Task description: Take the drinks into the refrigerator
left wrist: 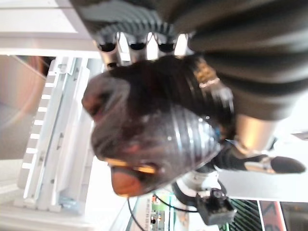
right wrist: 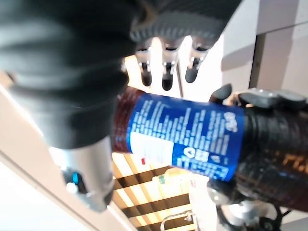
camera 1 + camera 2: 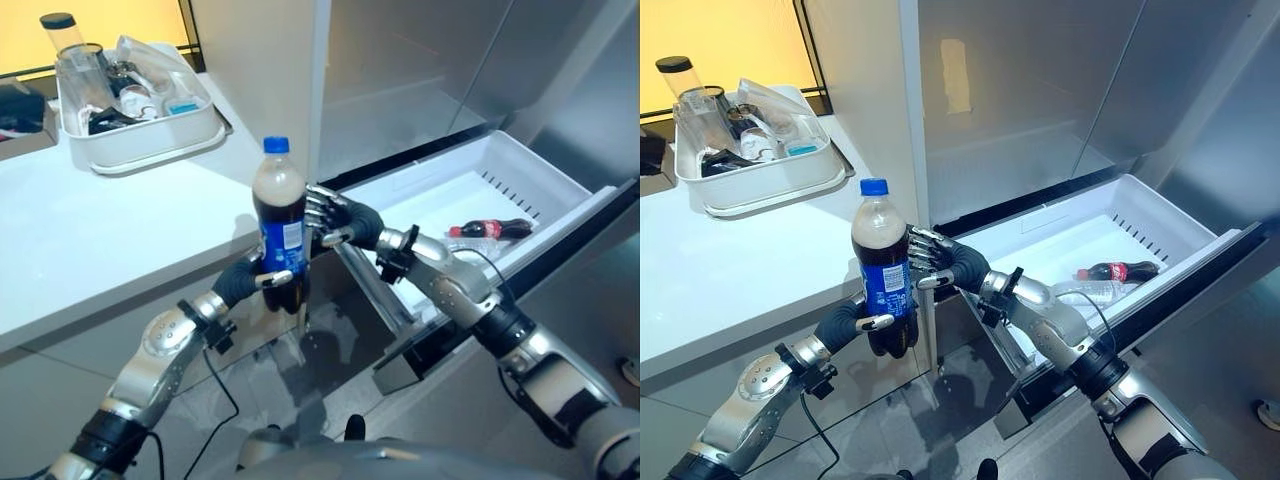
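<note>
**Status: one bottle stowed, one in hand-over**

The refrigerator drawer (image 3: 560, 190) stands open, with a small cola bottle (image 3: 1118, 271) lying inside. The large cola bottle (image 3: 280, 225), upright with blue cap and label, remains outside, beside the drawer's left side. The left hand (image 3: 262, 280) grips its base; the right hand (image 3: 335, 222), fingers extended, reaches its label.

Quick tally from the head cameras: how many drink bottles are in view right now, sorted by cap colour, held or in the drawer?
Blue cap: 1, the cola bottle held upright in the left hand, with the right hand at its side.
Red cap: 1, the small cola bottle lying in the open white drawer.
Cap not visible: 1, a clear bottle lying beside it.
Total: 3 bottles.
</note>
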{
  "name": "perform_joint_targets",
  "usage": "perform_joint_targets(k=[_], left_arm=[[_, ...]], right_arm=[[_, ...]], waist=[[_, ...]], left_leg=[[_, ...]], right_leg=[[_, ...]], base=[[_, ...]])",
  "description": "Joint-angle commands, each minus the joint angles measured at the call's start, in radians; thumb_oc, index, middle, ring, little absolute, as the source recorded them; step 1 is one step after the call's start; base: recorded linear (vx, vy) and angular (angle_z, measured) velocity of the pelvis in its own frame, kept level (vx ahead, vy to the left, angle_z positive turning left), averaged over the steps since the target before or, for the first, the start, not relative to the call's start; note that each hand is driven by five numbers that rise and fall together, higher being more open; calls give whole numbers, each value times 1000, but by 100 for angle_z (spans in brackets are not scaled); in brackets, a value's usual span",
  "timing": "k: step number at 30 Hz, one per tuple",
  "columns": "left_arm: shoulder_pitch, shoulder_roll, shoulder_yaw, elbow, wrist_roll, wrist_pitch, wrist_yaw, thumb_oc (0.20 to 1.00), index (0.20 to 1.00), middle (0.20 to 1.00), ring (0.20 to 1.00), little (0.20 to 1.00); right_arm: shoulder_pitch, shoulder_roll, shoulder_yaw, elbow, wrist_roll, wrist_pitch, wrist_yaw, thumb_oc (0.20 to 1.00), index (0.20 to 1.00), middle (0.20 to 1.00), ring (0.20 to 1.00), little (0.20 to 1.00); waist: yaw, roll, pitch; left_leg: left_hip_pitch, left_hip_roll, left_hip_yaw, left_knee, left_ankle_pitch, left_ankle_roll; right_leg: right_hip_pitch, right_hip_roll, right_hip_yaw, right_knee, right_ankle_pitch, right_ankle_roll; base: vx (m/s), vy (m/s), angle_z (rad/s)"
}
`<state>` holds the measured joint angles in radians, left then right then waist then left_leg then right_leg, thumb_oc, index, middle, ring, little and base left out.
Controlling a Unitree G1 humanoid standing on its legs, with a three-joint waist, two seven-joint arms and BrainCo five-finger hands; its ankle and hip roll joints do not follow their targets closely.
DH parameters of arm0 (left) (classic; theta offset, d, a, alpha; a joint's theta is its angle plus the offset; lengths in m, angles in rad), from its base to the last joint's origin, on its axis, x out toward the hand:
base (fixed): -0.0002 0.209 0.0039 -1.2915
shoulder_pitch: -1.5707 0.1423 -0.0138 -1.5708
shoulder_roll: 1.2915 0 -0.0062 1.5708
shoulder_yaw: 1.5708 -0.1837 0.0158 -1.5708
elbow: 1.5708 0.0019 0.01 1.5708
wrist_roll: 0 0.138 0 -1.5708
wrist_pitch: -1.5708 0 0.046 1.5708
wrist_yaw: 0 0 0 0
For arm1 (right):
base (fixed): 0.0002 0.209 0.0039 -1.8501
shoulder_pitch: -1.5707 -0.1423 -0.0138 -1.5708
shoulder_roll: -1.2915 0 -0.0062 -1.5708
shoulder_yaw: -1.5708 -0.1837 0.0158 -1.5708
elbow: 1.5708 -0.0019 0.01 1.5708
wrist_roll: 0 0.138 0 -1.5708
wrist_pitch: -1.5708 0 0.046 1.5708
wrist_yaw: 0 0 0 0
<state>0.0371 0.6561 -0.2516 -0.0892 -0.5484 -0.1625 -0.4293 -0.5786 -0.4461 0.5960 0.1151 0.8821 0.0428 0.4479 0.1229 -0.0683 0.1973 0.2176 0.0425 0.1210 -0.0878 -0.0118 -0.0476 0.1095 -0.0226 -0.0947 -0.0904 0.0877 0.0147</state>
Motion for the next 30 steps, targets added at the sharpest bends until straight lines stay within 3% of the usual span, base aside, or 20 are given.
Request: perform_joint_targets(k=[1, 9, 18, 30], left_arm=[[-102, -13, 9, -77, -4, -78, -1, 200, 200, 200, 200, 200], [-120, 5, -25, -101, -64, -72, -15, 200, 200, 200, 200, 200], [-136, 27, -43, -100, -87, -67, -14, 200, 200, 200, 200, 200], [-144, 39, -37, -97, -71, -74, -2, 200, 200, 200, 200, 200]], right_arm=[[-80, 42, 6, -70, -26, -46, 27, 1000, 1000, 1000, 1000, 1000], [-155, 74, -12, 176, -56, -87, -58, 1000, 1000, 1000, 1000, 1000], [-240, 114, -6, 322, -59, -99, -94, 1000, 1000, 1000, 1000, 1000], [-276, 95, 19, 168, 32, -89, -46, 1000, 1000, 1000, 1000, 1000]], waist=[[-3, -6, -38], [9, -1, -44], [22, 1, -43], [23, 0, -40]], left_leg=[[-1, -21, -31, 1, -61, 23], [-1, -23, -36, 1, -59, 21], [-2, -23, -40, 1, -57, 19], [-3, -22, -41, 1, -57, 20]], right_leg=[[12, -52, -24, 81, -48, 86], [16, -54, -33, 79, -46, 87], [15, -53, -36, 83, -46, 85], [12, -53, -35, 82, -44, 86]], base=[[0, 0, 0], [-2, -2, 1], [-1, -2, 1], [0, 0, 0]])
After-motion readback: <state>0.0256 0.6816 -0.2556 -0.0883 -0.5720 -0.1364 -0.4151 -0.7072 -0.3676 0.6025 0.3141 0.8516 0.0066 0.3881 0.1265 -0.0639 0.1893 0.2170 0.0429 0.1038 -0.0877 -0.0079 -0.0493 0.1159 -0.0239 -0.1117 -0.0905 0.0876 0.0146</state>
